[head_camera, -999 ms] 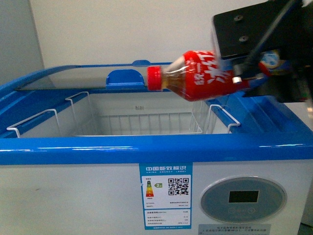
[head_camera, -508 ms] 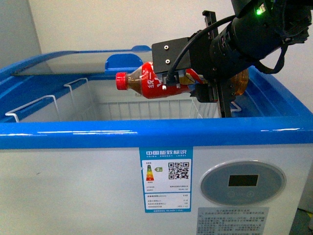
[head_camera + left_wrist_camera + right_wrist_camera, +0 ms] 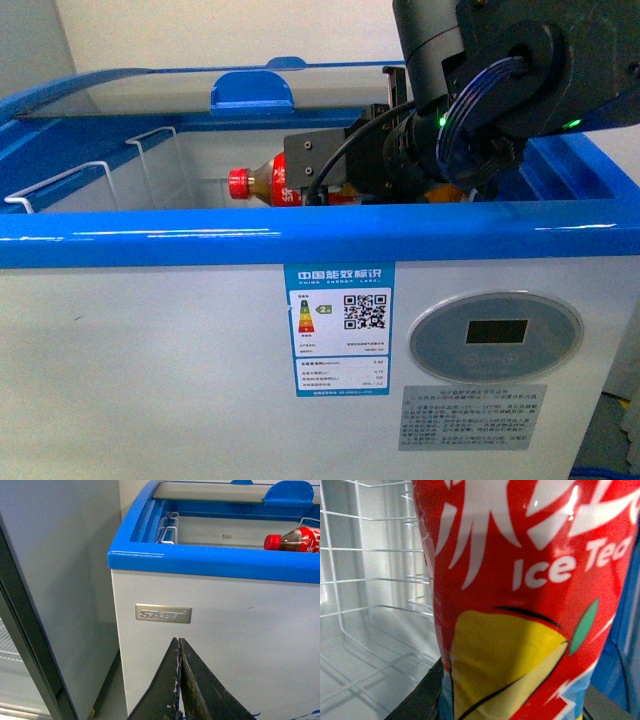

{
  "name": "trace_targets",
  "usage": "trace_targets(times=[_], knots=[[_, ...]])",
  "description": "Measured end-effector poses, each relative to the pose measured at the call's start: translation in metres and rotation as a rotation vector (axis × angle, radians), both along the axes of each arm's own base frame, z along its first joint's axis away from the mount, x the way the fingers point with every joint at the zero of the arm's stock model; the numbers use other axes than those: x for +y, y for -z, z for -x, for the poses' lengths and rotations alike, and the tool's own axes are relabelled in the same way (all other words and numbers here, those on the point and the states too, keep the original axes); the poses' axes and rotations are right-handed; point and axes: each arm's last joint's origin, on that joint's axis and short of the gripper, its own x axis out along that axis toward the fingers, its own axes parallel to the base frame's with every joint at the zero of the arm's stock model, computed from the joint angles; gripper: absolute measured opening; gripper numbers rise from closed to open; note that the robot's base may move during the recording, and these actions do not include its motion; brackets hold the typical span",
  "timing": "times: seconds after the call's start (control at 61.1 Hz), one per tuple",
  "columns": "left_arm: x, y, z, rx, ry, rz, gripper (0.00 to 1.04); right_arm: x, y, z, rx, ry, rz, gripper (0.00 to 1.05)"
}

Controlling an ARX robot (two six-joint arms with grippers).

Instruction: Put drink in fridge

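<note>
Red-cap drink [image 3: 262,184] (x1) in fridge [image 3: 200,245]

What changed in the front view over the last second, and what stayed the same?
The right gripper, still shut on the drink, has carried it left and down, from above the right side of the fridge into its open compartment. The bottle now lies nearly level, cap to the left, partly hidden behind the front rim. The fridge, its slid-back lid and wire baskets stayed as they were.
</note>
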Motion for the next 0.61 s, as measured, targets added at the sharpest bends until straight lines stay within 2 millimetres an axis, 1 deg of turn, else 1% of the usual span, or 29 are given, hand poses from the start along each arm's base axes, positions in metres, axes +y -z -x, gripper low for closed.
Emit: trace_targets(times=[0.131, 0.377, 0.409, 0.426, 0.475, 0.524, 0.573, 0.606], knots=[[0.0, 0.0, 0.0, 0.0, 0.0, 0.0, 0.03, 0.009, 0.018, -0.004, 0.028, 0.006, -0.016, 0.39], [0.0, 0.0, 0.0, 0.0, 0.0, 0.0, 0.03, 0.024, 0.018, -0.007, 0.023, 0.021, -0.074, 0.4], [0.0, 0.0, 0.0, 0.0, 0.0, 0.0, 0.03, 0.025, 0.019, -0.006, 0.033, 0.024, -0.078, 0.44], [0.0, 0.0, 0.0, 0.0, 0.0, 0.0, 0.03, 0.027, 0.02, -0.005, 0.045, 0.024, -0.081, 0.48], [0.0, 0.0, 0.0, 0.0, 0.0, 0.0, 0.03, 0.028, 0.021, -0.004, 0.066, 0.026, -0.086, 0.57], [0.0, 0.0, 0.0, 0.0, 0.0, 0.0, 0.03, 0.029, 0.022, -0.003, 0.073, 0.027, -0.091, 0.62], [0.0, 0.0, 0.0, 0.0, 0.0, 0.0, 0.03, 0.03, 0.022, -0.003, 0.081, 0.029, -0.1, 0.71], [0.0, 0.0, 0.0, 0.0, 0.0, 0.0, 0.03, 0.03, 0.022, -0.002, 0.082, 0.029, -0.105, 0.74]])
